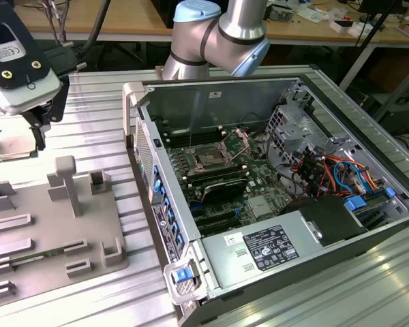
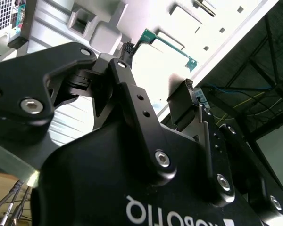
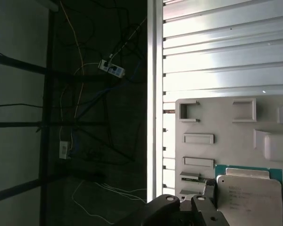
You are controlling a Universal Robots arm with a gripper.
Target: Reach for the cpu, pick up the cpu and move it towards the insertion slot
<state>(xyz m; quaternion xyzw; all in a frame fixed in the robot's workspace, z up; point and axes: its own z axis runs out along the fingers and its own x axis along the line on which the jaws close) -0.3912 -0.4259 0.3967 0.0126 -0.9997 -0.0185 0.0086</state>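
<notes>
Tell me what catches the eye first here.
The open computer case takes up the exterior view's right, with the slot among its boards. At the exterior view's left, the fingers hold the cpu in the air above the grey tray.

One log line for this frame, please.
gripper: shut on cpu | cpu: lifted, near grey tray | insertion slot: not reached

Grey tray (image 1: 48, 228) lies beside the open computer case (image 1: 211, 102).
</notes>
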